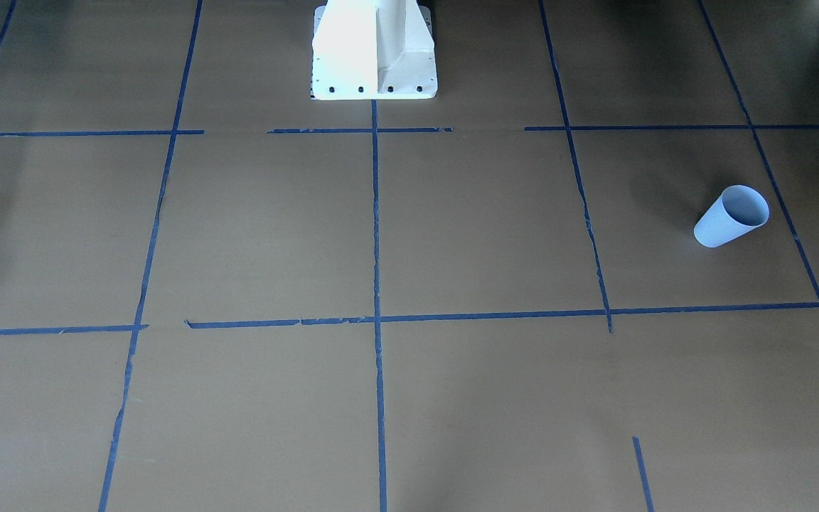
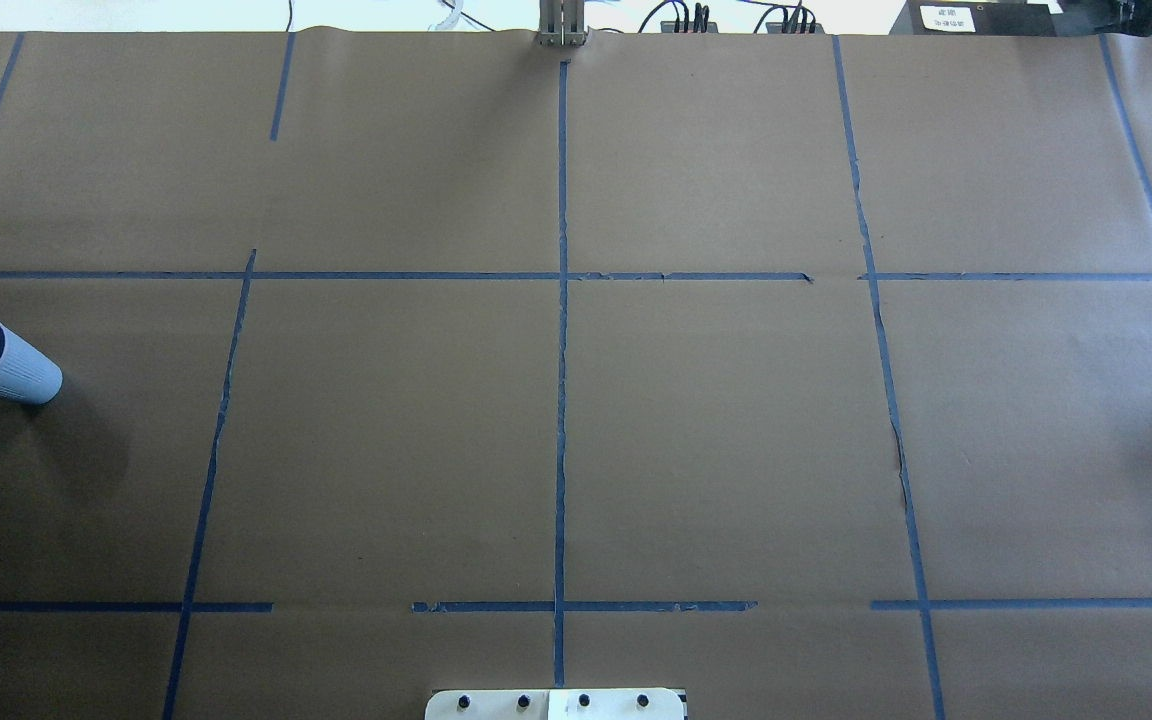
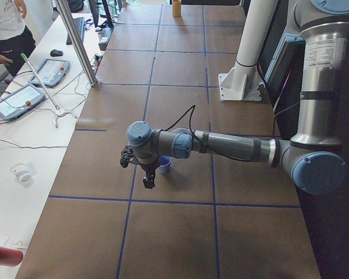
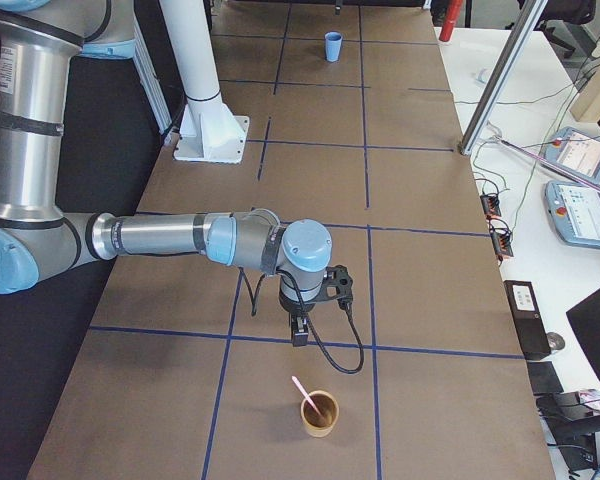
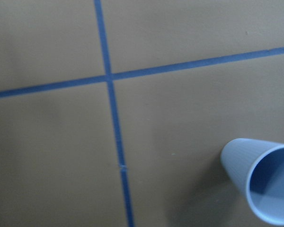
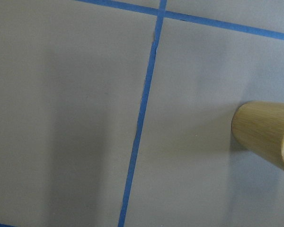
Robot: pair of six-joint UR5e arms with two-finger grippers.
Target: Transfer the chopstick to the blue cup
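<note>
Widest of all, the table covered in brown paper [image 2: 736,450], gridded with blue tape lines [image 2: 562,400].

Stretched low over its right end from the robot's side, the grey right arm with blue joint caps [image 4: 170,236]. Hanging from its wrist, pointed down at the paper, the black right gripper [image 4: 299,335]. Cannot tell whether the jaws are spread or pressed together, since it shows only in a side view. Appears to pinch nothing.

Matched at the left end by the grey left arm [image 3: 232,145] and the black left gripper [image 3: 148,181], also pointed down. Equally impossible to read as spread or closed from this side view.

Just beside the left gripper, upright on the paper, the small pale blue ribbed cup [image 1: 731,216]. Darker blue inside and, so far as seen, empty.

At the opposite end, well apart from it, the short tan wood-coloured cup [image 4: 319,413], near the right gripper and on the side toward the table's right edge.

Standing in that tan cup, the thin pinkish-tan chopstick [image 4: 302,392]. Lower end inside, long axis steep but tilted, upper end leaning out over the rim toward the right gripper.

Judged from this, a pick for the right arm, by far the nearer one. Calls for a short shift toward the right edge, then a descent onto the leaning upper end with the jaws set across the long axis. After that, a carry along the whole table to the left end, or a hand-over to the left arm beside the blue cup. None of it done yet.
</note>
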